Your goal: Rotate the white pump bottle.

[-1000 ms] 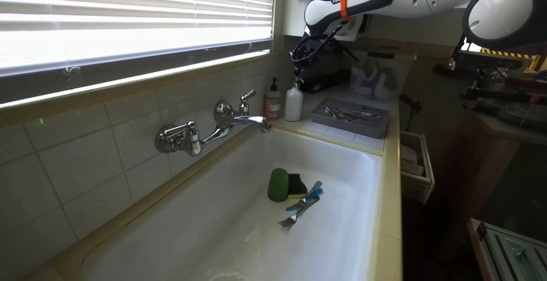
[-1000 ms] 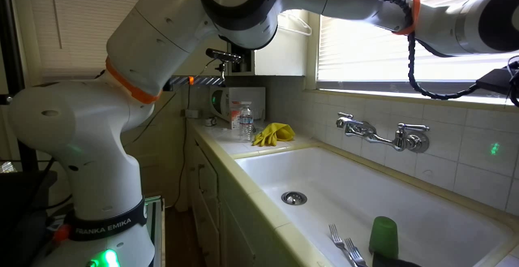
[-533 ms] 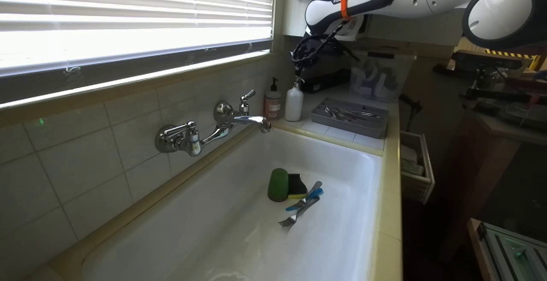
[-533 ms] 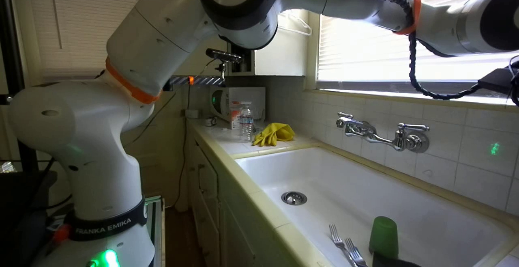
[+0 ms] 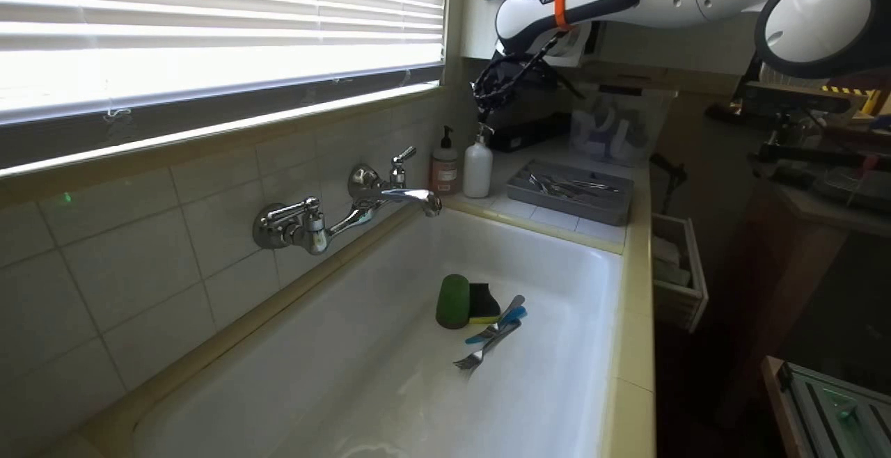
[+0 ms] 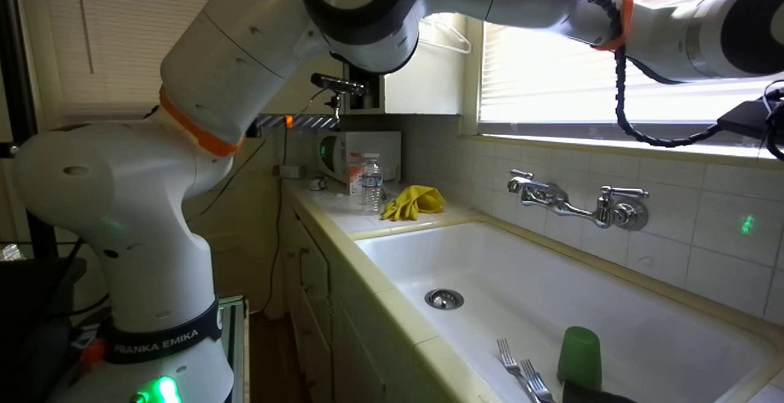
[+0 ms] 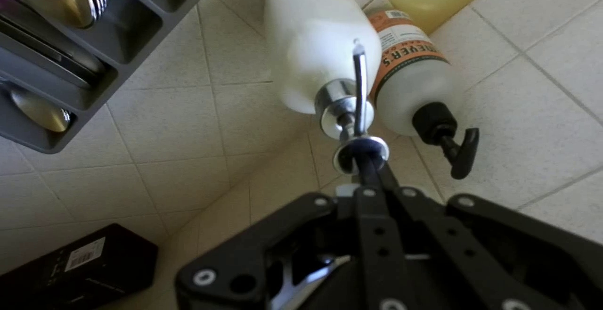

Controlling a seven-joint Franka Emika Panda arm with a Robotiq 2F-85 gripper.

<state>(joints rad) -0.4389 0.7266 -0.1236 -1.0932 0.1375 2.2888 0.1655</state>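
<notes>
The white pump bottle stands on the tiled counter beyond the sink's far end, with a metal pump on top. In the wrist view the bottle is seen from above, its thin metal spout pointing to the top of the picture. My gripper comes from below in that view. Its fingers are together, with tips at the round top of the pump head; they seem to touch it but do not go around it. In an exterior view the gripper points down onto the pump.
A soap bottle with orange label and black pump stands close beside the white one. A grey cutlery tray, a black box, the sink rim and the tap are near. Forks and a green cup lie in the sink.
The gripper and the white bottle's top have shifted very slightly to the left in an exterior view. The rest looks the same.
</notes>
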